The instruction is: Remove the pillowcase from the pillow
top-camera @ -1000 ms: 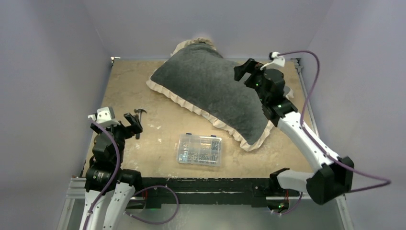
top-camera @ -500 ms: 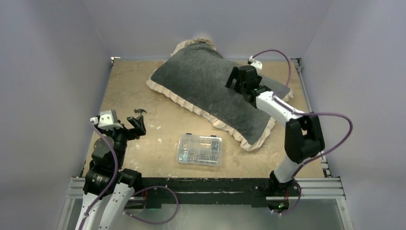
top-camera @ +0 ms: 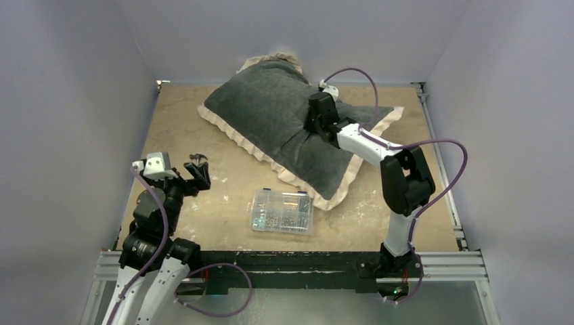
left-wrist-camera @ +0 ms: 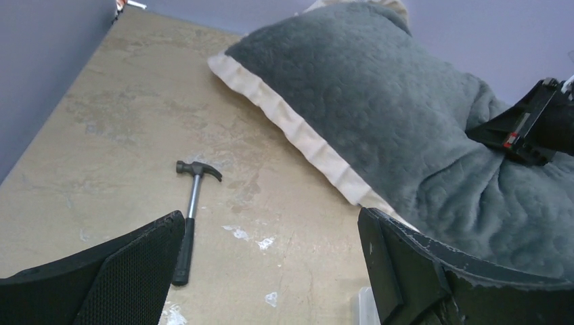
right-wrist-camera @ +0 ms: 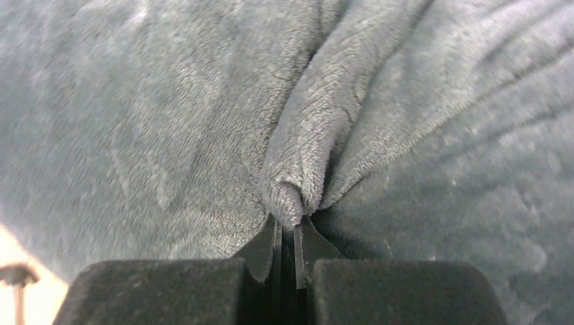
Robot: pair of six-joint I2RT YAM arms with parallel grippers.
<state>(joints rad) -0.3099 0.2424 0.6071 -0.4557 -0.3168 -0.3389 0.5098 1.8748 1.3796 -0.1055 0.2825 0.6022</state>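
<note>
Right gripper (top-camera: 312, 127) is down on the pillowcase (top-camera: 267, 112), on the dark grey plush face, right of its middle. The jaws are pinched nearly together on a fold of the plush. In the right wrist view, that fold (right-wrist-camera: 298, 169) bunches into a ridge running straight out from the right gripper's (right-wrist-camera: 288, 233) tips, with creases fanning to both sides. So this hand has fabric. I can't tell whether it has only the cover or some stuffing with it. The pillowcase (right-wrist-camera: 156, 101) fills almost that whole view. It lies diagonally across the far half of the table (top-camera: 177, 118), one corner up against the back wall and the low corner pointing toward the near right. It is plump and full, and its cream frill (top-camera: 238, 141) runs along the left and near edges. The pillow itself is hidden; every visible surface is grey plush or frill. Left gripper (top-camera: 198, 170) hangs over the near left of the table with its jaws spread wide and nothing between them, well apart from the pillowcase (left-wrist-camera: 379, 115). From the left wrist, the left gripper's (left-wrist-camera: 271, 217) fingers (left-wrist-camera: 135, 271) frame bare table (left-wrist-camera: 95, 128), with the frill (left-wrist-camera: 298, 132) beyond. A small claw hammer (left-wrist-camera: 189, 217) lies flat just ahead of the left finger, head away from me. A clear plastic parts box (top-camera: 282, 211) sits near the front edge, just beside the pillowcase's low corner.
</note>
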